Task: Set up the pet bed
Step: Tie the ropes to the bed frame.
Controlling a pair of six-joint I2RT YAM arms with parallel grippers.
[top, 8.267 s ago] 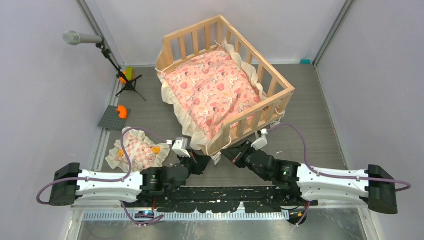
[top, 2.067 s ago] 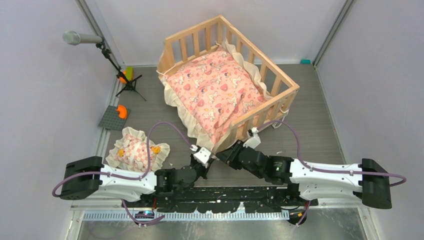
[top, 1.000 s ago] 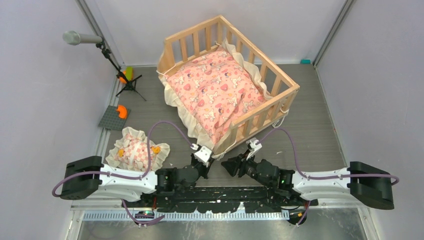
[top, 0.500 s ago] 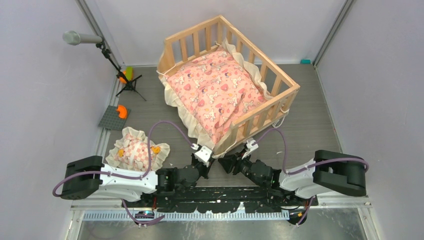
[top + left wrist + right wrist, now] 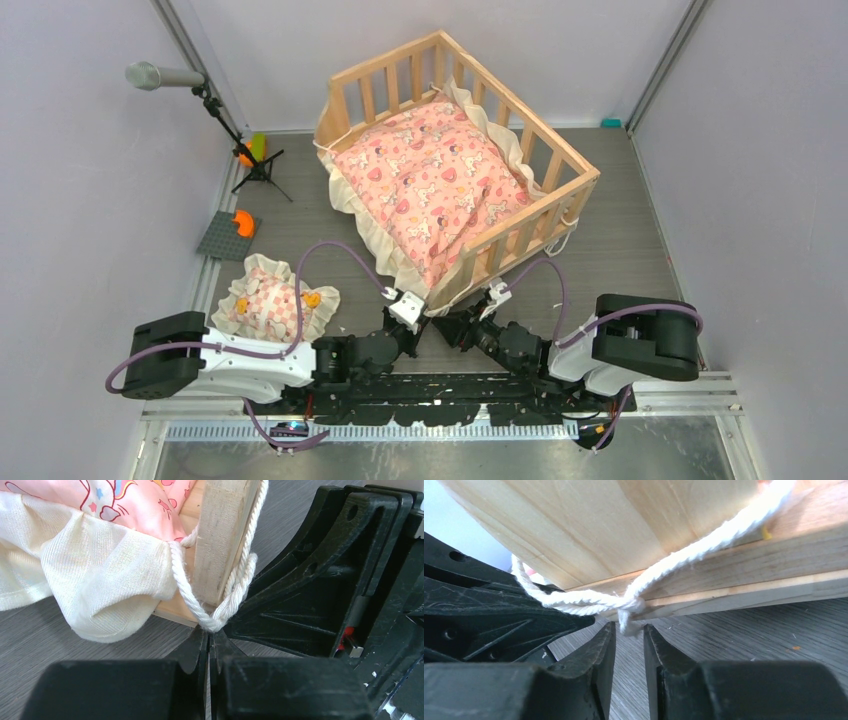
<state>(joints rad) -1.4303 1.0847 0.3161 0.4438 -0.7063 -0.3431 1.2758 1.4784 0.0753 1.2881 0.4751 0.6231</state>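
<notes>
The pet bed [image 5: 545, 205], a pale wooden slatted frame, stands at the middle back with a pink frilled cushion [image 5: 430, 185] in it. A white cord [image 5: 187, 592] loops round the bed's near corner post [image 5: 220, 535]. My left gripper [image 5: 211, 635] is shut on that cord just below the post. My right gripper [image 5: 629, 630] sits at the same corner, open by a narrow gap, and the frayed end below the cord's knot [image 5: 631, 602] hangs between its tips. In the top view the left gripper [image 5: 424, 312] and the right gripper [image 5: 445, 322] almost touch.
A small frilled pillow [image 5: 272, 303] lies at the front left. A microphone stand [image 5: 165, 76], an orange and green object [image 5: 250, 150] and a grey plate [image 5: 228, 235] stand along the left wall. A teal item [image 5: 610, 123] lies at the back right.
The right arm has folded in, bringing its gripper left to the bed's near corner, and its jaws have opened and are now closing. The left arm and the bed have stayed put.
</notes>
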